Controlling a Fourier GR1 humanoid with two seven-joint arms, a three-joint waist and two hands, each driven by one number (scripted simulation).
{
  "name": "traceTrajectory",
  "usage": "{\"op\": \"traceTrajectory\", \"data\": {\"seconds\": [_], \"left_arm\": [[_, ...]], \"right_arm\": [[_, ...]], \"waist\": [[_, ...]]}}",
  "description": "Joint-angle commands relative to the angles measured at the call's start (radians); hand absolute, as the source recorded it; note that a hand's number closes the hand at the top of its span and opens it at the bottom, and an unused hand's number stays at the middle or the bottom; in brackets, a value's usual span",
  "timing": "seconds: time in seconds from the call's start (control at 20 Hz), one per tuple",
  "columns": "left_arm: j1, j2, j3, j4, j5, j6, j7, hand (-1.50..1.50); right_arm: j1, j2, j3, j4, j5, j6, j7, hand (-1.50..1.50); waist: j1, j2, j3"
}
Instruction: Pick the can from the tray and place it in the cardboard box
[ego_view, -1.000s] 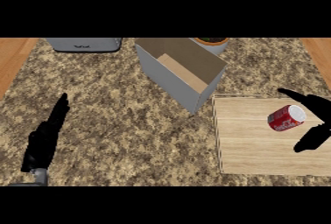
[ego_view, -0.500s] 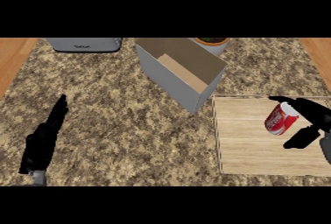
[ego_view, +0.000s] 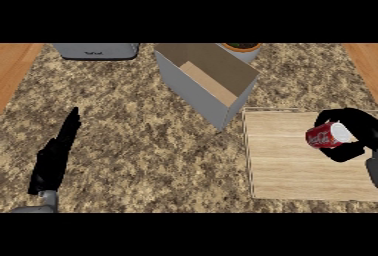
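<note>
Although nothing has reached the cardboard box (ego_view: 210, 80) yet, the pick looks secured. Nearest, at 8 o'clock in the head view, the left hand (ego_view: 55, 155) rests with straight fingers over the speckled counter (ego_view: 133, 150), holding nothing. At 3 o'clock the right hand (ego_view: 353, 134) is curled round the red can (ego_view: 327, 135), thumb and fingers wrapping its far and near sides, above the wooden tray (ego_view: 288, 165); whether the can has left the tray's surface I cannot tell. Farther off, toward 12 o'clock, the box stands open just beyond the tray's far-left corner, with a grey toaster (ego_view: 96, 50) at 11 o'clock and a pot (ego_view: 242, 48) behind the box. My judgement: the can lies sideways in the grasp, so it could clip the box's near wall on the carry, or slide out if the hand tilts.
</note>
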Motion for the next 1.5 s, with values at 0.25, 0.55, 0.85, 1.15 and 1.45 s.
{"op": "traceTrajectory", "data": {"seconds": [0.25,0.55,0.85,1.15,1.45], "left_arm": [[-0.113,-0.010,0.012,0.040,-0.015,-0.011,0.044,0.00],[0.053,-0.017,-0.016,-0.092,-0.029,-0.026,0.032,0.00],[-0.043,-0.058,-0.017,-0.051,-0.067,0.019,0.087,0.00],[0.000,-0.016,0.025,-0.057,-0.007,-0.038,0.072,0.00],[0.004,-0.046,0.003,-0.033,-0.038,-0.020,0.019,0.00]], "right_arm": [[-0.173,0.048,0.041,0.270,0.192,-0.292,-0.066,1.50],[-0.324,0.065,0.024,0.419,0.247,-0.397,-0.071,1.50],[-0.361,0.074,-0.009,0.300,0.204,-0.345,-0.025,1.50],[-0.428,0.108,-0.153,0.197,-0.075,-0.218,-0.237,1.50],[-0.419,0.186,-0.131,0.017,-0.166,-0.109,-0.194,1.50]], "waist": [[0.015,0.009,0.002],[0.017,0.003,0.002],[-0.001,-0.001,0.001],[-0.011,-0.008,0.001],[-0.008,-0.004,0.001]]}}
